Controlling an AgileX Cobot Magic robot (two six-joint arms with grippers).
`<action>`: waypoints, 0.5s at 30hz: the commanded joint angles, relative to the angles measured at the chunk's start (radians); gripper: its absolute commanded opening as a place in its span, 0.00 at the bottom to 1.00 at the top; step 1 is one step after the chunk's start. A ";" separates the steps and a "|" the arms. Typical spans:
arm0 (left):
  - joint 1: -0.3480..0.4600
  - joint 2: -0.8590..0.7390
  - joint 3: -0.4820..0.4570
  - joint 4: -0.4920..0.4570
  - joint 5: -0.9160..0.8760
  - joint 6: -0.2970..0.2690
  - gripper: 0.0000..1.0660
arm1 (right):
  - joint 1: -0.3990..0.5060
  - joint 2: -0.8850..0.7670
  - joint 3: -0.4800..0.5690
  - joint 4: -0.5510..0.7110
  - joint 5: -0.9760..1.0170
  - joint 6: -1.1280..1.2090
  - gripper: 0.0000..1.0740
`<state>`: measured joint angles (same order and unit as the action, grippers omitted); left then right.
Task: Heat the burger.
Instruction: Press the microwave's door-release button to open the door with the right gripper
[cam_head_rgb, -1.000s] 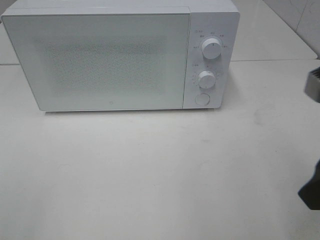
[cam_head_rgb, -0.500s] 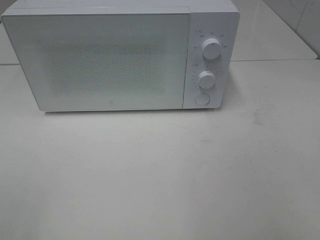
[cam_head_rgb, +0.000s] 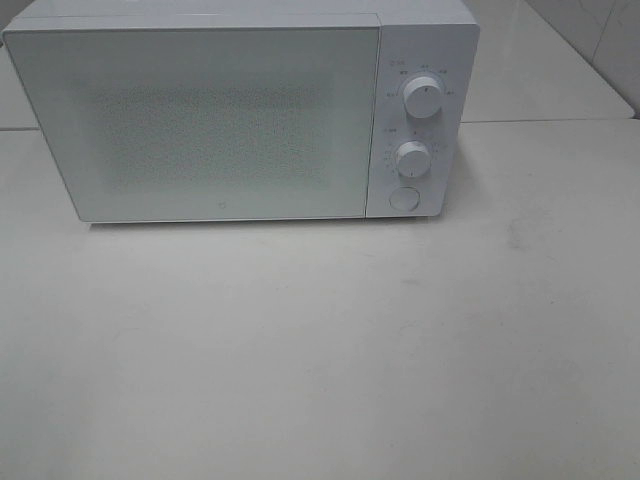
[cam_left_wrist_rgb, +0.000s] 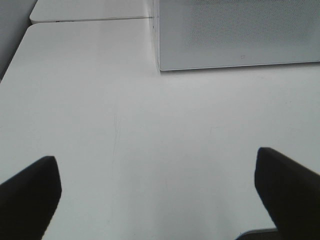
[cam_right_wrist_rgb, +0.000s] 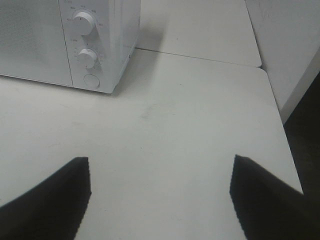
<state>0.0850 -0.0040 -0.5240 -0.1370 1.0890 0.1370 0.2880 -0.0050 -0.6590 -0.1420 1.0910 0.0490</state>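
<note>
The burger is out of view in every frame. A white microwave (cam_head_rgb: 200, 120) stands at the back of the table with its door shut; the frosted door shows nothing of the inside. Neither arm appears in the exterior high view. In the left wrist view my left gripper (cam_left_wrist_rgb: 156, 160) is open over bare tabletop, well in front of the microwave's (cam_left_wrist_rgb: 235, 35) lower left corner. My right gripper (cam_right_wrist_rgb: 160, 164) is open too, empty, hovering over the table to the right of and in front of the microwave's (cam_right_wrist_rgb: 50, 45) control panel.
The control panel carries an upper knob (cam_head_rgb: 424, 100), a lower knob (cam_head_rgb: 411, 157) and a round button (cam_head_rgb: 402, 198). A seam (cam_head_rgb: 550, 121) joins two white tables behind the right side. The table's right edge (cam_right_wrist_rgb: 282, 125) drops off near a wall.
One second ago dark parts of the right arm showed at the right edge of the exterior high view; they have withdrawn out of that view. The microwave has not moved.
</note>
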 joint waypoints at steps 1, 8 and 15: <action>-0.005 -0.016 0.003 -0.010 -0.013 -0.006 0.92 | -0.008 -0.030 0.048 -0.010 -0.014 0.004 0.70; -0.004 -0.005 0.003 -0.007 -0.013 -0.006 0.92 | -0.008 -0.030 0.151 0.000 -0.112 -0.008 0.70; -0.004 -0.005 0.003 -0.007 -0.013 -0.006 0.92 | -0.008 -0.030 0.160 0.000 -0.103 -0.008 0.70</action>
<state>0.0850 -0.0040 -0.5240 -0.1370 1.0890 0.1370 0.2860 -0.0050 -0.5010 -0.1400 1.0040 0.0470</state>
